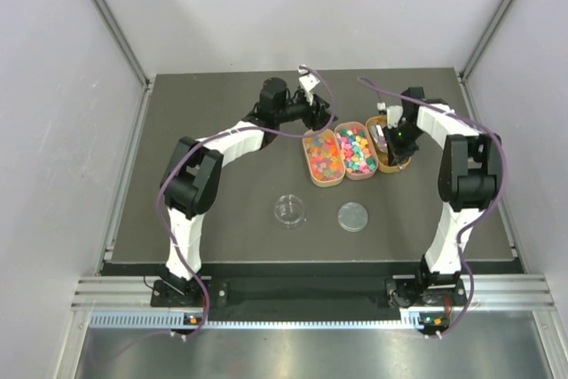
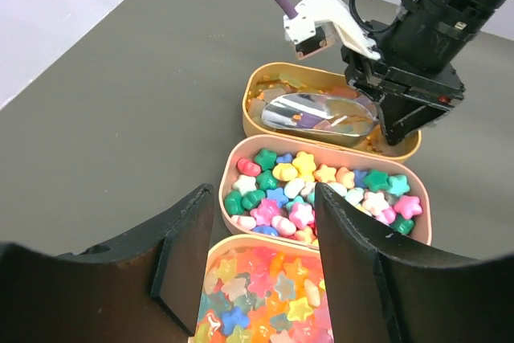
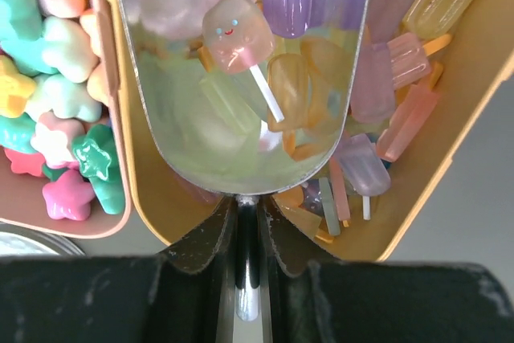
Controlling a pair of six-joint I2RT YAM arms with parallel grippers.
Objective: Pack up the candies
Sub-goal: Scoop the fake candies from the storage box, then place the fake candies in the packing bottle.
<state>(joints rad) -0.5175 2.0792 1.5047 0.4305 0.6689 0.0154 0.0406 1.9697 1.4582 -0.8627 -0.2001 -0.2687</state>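
Right gripper (image 3: pixel 247 234) pinches the scoop (image 3: pixel 193 158) by its thin handle; a few candies (image 3: pixel 233 34) lie in its bowl, low in the yellow tray (image 3: pixel 458 134). A tilted lift, or the handle twisting, could spill them. Left gripper (image 2: pixel 261 234) hangs open, empty, near the jelly-star tray.

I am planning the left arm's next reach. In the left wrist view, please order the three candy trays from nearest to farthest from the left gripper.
1. Jelly-star tray, right in front of the left gripper.
2. Pink tray, in the middle.
3. Tan tray, farthest, holding the metal scoop.
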